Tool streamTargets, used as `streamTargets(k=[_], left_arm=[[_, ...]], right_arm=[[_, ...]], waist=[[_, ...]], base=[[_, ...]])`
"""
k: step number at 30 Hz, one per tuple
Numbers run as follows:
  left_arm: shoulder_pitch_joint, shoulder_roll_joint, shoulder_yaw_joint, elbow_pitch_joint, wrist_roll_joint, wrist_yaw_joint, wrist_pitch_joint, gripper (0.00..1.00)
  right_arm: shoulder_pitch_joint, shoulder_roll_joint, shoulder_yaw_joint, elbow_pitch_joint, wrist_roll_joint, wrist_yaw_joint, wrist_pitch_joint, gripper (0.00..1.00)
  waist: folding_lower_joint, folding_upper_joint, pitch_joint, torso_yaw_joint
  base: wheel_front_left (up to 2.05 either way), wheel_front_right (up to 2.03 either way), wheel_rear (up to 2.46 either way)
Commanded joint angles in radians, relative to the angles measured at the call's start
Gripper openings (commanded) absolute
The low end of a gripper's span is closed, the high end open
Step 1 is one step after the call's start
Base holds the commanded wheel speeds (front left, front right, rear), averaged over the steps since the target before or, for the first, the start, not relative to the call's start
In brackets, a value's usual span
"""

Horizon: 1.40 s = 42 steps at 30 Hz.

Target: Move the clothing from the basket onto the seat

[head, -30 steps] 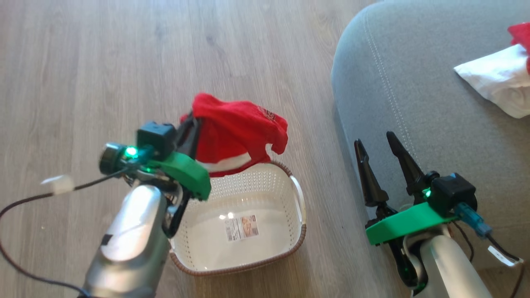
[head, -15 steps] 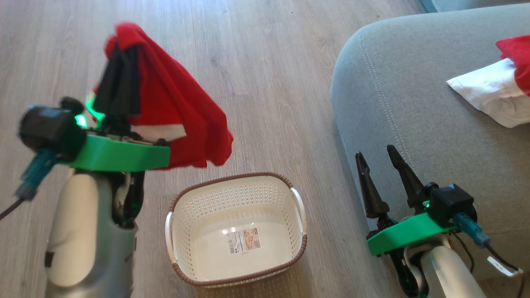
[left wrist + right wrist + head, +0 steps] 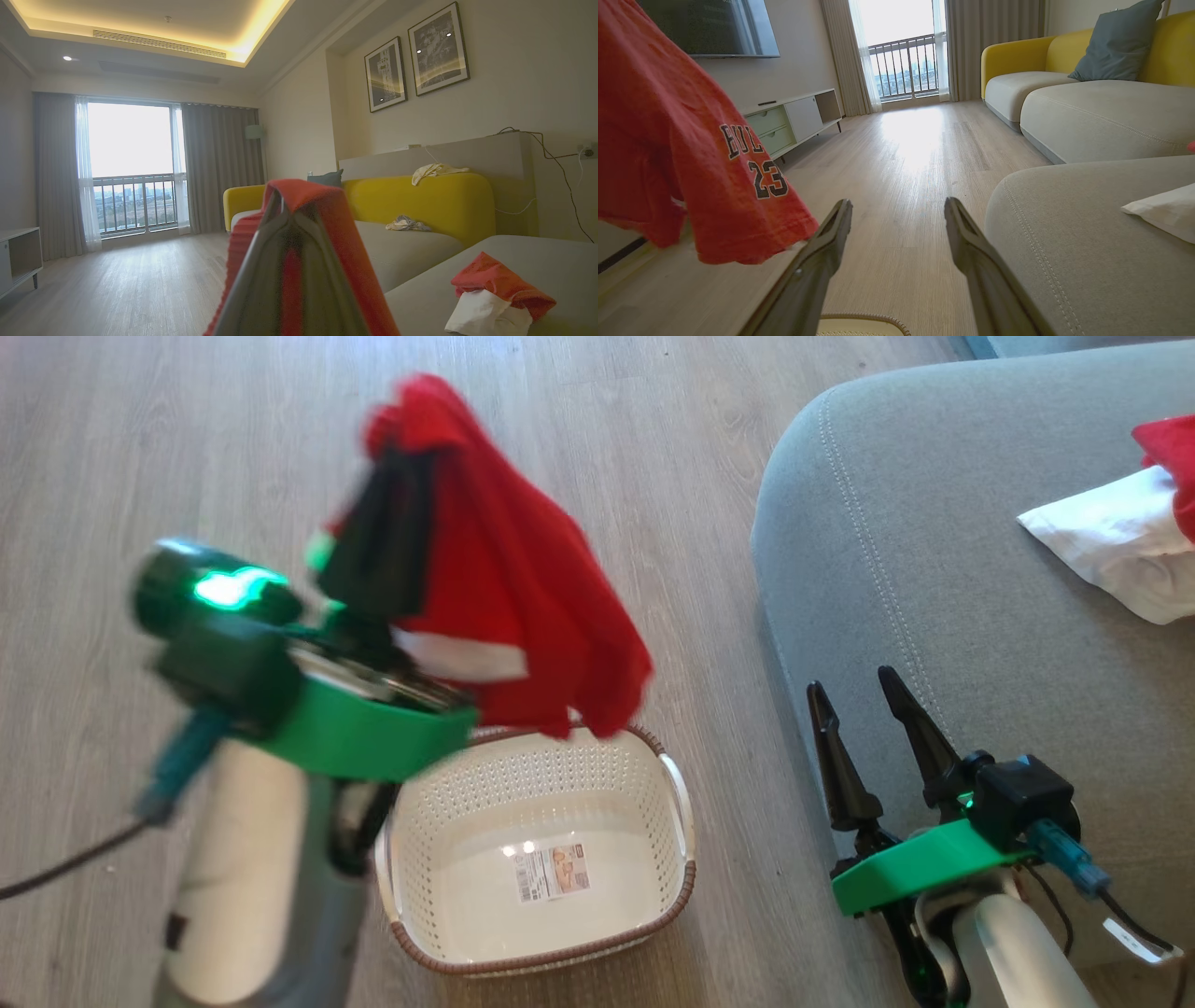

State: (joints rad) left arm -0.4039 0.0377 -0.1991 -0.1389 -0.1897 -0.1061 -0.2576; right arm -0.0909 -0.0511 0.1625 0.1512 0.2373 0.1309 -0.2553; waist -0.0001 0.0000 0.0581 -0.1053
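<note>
My left gripper is shut on a red garment with a white stripe, lifted above the cream basket, whose floor is bare but for a label. The wrist view shows the red cloth draped over my closed fingers. This red garment also hangs at the left of the right wrist view. A red and white garment lies on the grey seat, seen as well in the left wrist view. My right gripper stands open beside the seat's edge, holding nothing.
Wood floor surrounds the basket. A yellow-backed sofa with loose cloths stands beyond the grey seat. A low TV cabinet lines the left wall. A black cable trails from my left arm at the lower left.
My left gripper has lifted the red garment higher above the basket. The right gripper has stayed where it was, open.
</note>
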Motion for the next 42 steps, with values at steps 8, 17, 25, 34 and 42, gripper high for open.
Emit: streamTargets(k=[8,17,25,34,42], left_arm=[[0.005,0.013,-0.131,0.035,0.035,-0.021,-0.004,0.0],[0.022,0.013,-0.167,0.065,0.03,-0.023,-0.004,0.0],[0.023,0.013,-0.172,0.072,0.028,-0.024,-0.004,0.0],[0.019,0.013,-0.149,0.08,0.03,-0.024,-0.004,0.0],[0.001,0.013,-0.121,0.097,0.045,-0.024,-0.004,0.0]], right_arm=[[-0.013,0.001,0.01,-0.035,0.001,0.0,-0.006,1.0],[-0.004,0.001,0.004,-0.039,0.005,0.0,-0.006,1.0],[-0.008,0.001,0.0,-0.039,0.007,0.0,-0.006,1.0],[-0.013,0.001,0.002,-0.042,0.009,0.0,-0.006,1.0],[-0.009,0.001,0.052,-0.108,-0.007,0.0,-0.006,1.0]], waist=[[0.0001,0.0,-0.004,0.002],[0.0001,0.0,-0.009,-0.002],[0.0001,0.0,-0.008,0.0],[0.0001,0.0,0.001,-0.013],[0.0001,0.0,0.021,-0.032]], base=[[0.0,0.0,0.0],[0.0,0.0,0.0],[0.0,0.0,0.0],[0.0,0.0,0.0],[0.0,0.0,0.0]])
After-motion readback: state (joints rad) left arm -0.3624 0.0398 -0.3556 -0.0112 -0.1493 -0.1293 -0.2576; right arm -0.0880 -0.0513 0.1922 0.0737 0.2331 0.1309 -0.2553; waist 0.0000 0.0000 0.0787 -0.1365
